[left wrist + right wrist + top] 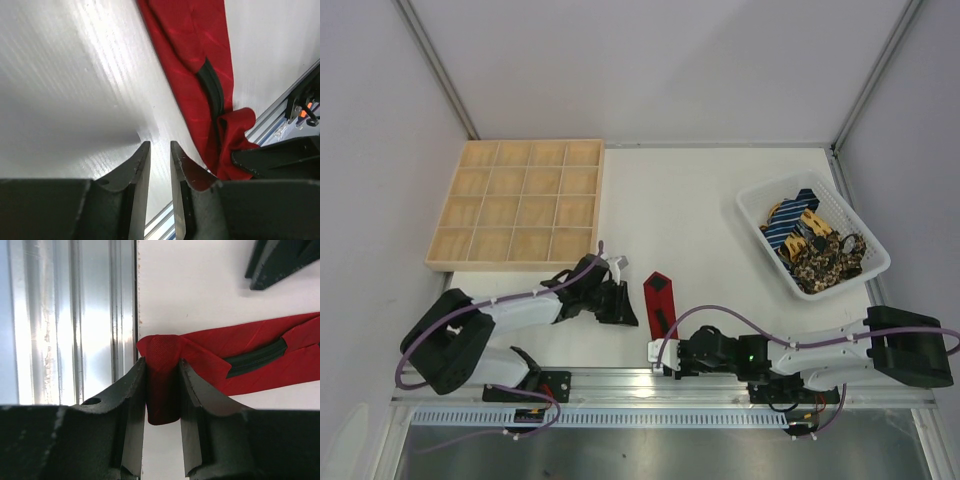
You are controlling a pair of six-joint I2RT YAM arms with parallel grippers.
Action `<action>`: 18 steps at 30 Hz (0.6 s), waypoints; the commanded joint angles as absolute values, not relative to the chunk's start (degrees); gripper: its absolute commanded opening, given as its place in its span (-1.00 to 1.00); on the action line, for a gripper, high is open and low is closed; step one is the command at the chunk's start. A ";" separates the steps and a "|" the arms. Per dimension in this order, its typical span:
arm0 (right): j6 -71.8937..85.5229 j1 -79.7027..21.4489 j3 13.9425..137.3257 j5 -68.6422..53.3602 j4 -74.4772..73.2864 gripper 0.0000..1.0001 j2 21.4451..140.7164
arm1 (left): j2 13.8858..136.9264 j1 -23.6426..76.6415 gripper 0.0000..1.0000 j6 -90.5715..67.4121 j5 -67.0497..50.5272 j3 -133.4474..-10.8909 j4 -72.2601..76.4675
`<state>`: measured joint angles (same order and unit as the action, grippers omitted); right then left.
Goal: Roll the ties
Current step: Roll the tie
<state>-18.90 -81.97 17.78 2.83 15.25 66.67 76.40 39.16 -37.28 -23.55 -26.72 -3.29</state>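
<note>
The plain red tie (657, 295) lies on the table near the front edge, with a black keeper loop (214, 90) on it. My right gripper (162, 362) is shut on the tie's folded-over narrow end (162, 347), right beside the metal rail; in the top view it (661, 350) sits at the tie's near end. My left gripper (158, 146) hovers over bare table just left of the tie (192, 45), its jaws a narrow gap apart with nothing between them; in the top view it (625, 308) is beside the tie. Navy striped, mustard and speckled ties (812, 245) lie in a basket.
The white basket (755, 205) stands at the right. A wooden compartment tray (520, 205) stands at the back left. An aluminium rail (620, 385) runs along the front edge, close to the right gripper. Purple cables loop over both arms.
</note>
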 commanded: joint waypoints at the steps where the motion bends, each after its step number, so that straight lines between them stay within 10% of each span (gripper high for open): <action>1: -18.37 -81.48 19.77 -2.00 13.45 -1.00 64.26 | 78.56 39.02 -0.46 -37.97 -24.78 -30.05 -0.10; 18: -16.35 -77.97 20.83 -15.54 12.92 -1.00 61.26 | 89.54 47.81 -0.45 -43.06 -27.60 -35.86 11.51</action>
<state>-17.54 -79.55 18.41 -11.73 12.01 62.24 86.26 45.60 -41.04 -25.39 -34.04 7.55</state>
